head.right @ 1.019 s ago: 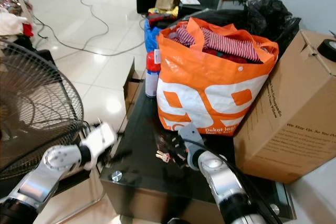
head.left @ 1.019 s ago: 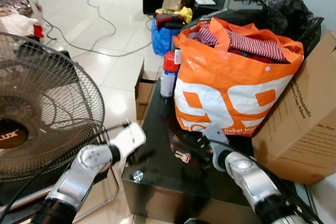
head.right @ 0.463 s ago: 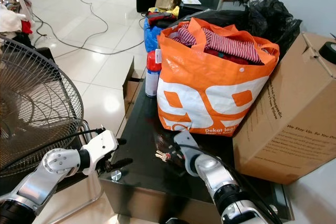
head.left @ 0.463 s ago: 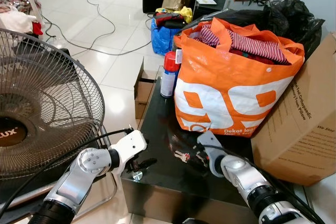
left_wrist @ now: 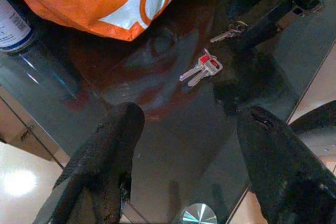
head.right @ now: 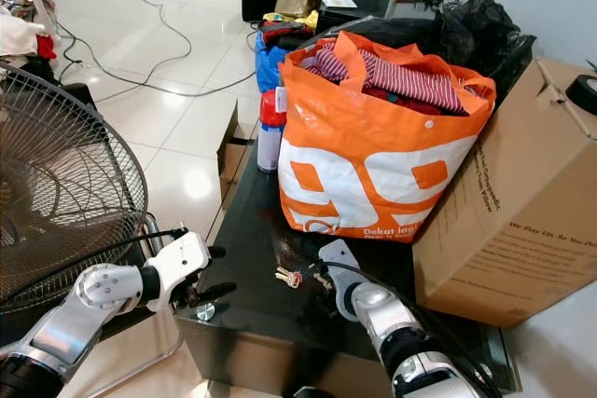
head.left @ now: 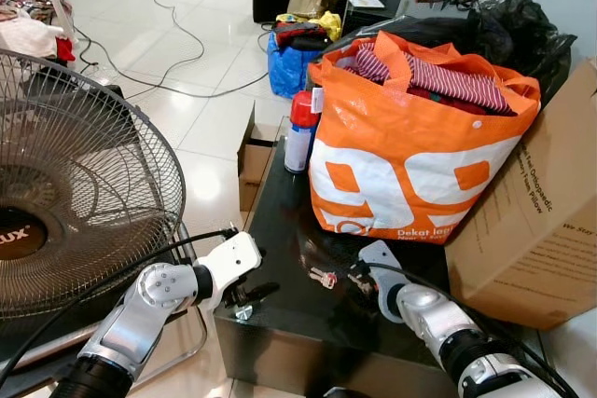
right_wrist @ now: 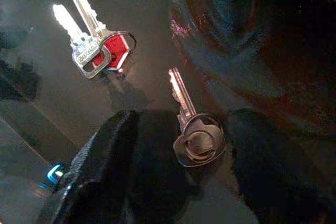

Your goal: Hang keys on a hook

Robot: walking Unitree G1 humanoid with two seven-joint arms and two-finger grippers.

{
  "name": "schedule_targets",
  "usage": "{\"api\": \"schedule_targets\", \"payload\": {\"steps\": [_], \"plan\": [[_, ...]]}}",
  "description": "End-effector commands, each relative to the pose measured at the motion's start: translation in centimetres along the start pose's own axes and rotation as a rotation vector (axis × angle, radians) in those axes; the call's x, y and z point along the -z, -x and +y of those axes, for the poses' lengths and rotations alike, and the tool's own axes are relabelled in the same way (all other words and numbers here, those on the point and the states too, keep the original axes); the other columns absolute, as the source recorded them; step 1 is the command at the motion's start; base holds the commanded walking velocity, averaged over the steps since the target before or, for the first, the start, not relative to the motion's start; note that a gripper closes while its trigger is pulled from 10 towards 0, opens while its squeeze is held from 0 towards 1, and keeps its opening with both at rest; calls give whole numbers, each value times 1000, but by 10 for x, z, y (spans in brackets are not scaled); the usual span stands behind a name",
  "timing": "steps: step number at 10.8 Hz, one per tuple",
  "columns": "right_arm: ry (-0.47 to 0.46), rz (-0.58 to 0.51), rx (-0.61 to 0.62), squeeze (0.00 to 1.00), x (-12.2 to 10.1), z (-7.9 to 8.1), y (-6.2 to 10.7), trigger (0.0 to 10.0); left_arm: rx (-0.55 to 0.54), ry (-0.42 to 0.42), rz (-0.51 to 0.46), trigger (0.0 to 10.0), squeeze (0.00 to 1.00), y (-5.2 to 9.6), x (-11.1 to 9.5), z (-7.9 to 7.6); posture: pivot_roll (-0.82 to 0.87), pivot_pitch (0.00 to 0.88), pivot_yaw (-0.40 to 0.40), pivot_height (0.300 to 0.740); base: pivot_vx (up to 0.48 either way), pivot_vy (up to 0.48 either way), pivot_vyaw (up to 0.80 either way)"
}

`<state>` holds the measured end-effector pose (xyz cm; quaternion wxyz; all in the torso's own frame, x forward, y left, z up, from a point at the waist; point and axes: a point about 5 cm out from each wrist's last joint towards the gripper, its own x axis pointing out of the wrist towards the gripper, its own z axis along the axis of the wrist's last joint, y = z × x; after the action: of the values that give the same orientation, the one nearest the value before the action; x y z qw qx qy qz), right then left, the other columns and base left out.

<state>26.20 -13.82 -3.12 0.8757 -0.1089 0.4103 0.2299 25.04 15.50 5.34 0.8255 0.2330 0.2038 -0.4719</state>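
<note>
A: Lying flat on the black glass table (head.left: 280,230), the red-tagged keys (head.left: 324,278) sit just before the orange bag (head.left: 410,146).
B: And the right gripper (right_wrist: 181,182)?
A: Fingers spread, low over a single dark-headed key (right_wrist: 191,129), possibly touching it; glare blurs that.
B: The left gripper (left_wrist: 189,156)?
A: Fingers apart at the table's near corner, holding nothing.

Silver jointed arms, white wrist housings, black cables, and seemingly rubbery black fingers (left_wrist: 105,166).
</note>
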Motion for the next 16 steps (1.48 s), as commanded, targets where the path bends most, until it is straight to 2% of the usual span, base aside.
{"api": "schedule_targets", "payload": {"steps": [1, 11, 15, 16], "plan": [[10, -11, 17, 0, -5, -5, 1, 0, 8, -7, -15, 10000, 0, 0, -3, 1, -22, 0, -115, 740, 0, 0, 0], [63, 23, 26, 0, 5, -3, -1, 0, 37, -2, -5, 10000, 0, 2, -2, -1, -21, 0, -107, 740, 0, 0, 0], [51, -2, 27, 0, 2, -4, -1, 0, 41, 0, -1, 10000, 0, 2, -2, 1, -18, 0, -106, 740, 0, 0, 0], [23, -49, 22, 0, -3, -7, 1, 0, 38, -1, 0, 10000, 0, 1, -1, 1, -16, 0, -105, 740, 0, 0, 0]]}}
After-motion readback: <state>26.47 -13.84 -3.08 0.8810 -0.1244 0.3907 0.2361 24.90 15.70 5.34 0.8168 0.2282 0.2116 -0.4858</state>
